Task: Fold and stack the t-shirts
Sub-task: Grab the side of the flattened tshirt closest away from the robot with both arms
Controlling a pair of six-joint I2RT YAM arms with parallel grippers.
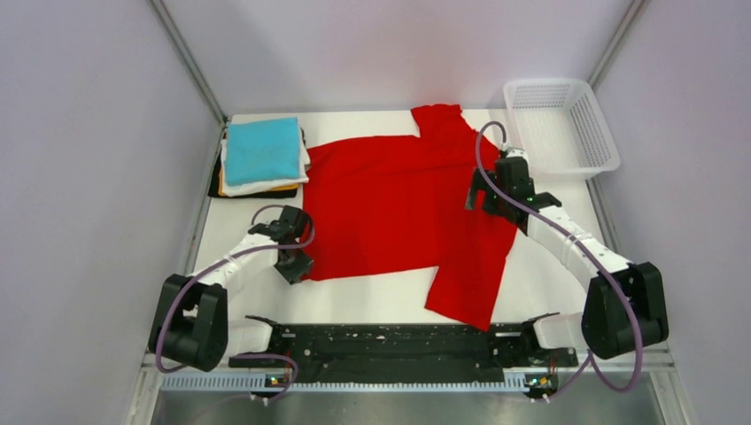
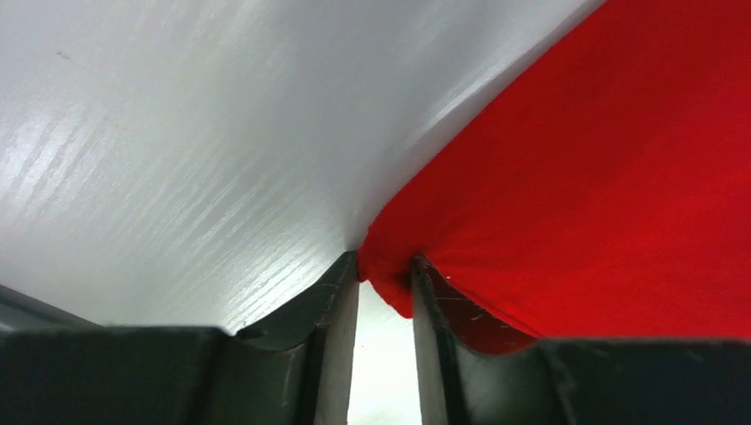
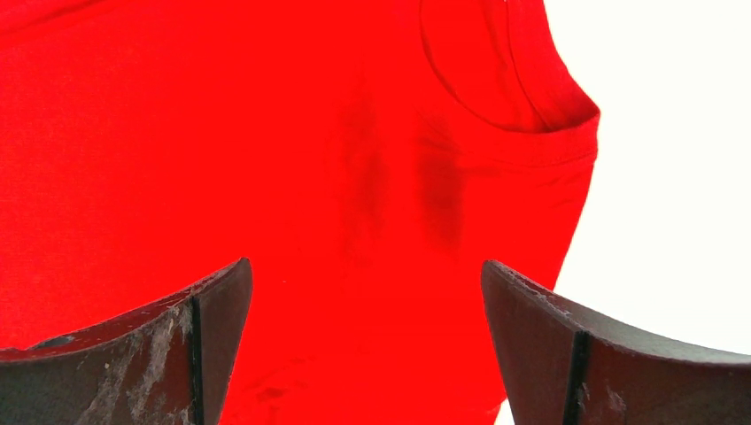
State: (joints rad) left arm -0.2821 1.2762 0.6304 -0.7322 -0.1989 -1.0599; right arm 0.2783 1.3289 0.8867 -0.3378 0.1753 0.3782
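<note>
Stack (image 1: 261,158) of folded tees done, far-left. Red tee (image 1: 398,208) flat, unfolded. Left gripper (image 2: 385,266): jaws pinch its corner. Right gripper (image 3: 367,283): jaws wide, empty, above it.

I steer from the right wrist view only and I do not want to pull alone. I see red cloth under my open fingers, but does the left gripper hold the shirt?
Observer: Yes. The left gripper pinches the near hem corner of the red t-shirt, and the cloth puckers toward its grip.
Operator: Good. Where is the pile for the finished shirts?
Observer: A stack of folded shirts, teal on top, lies at the far left of the table, next to the red t-shirt's hem.
Operator: Is anything near my arm?
Observer: A white mesh basket stands at the far right corner, apart from the right gripper.
</note>
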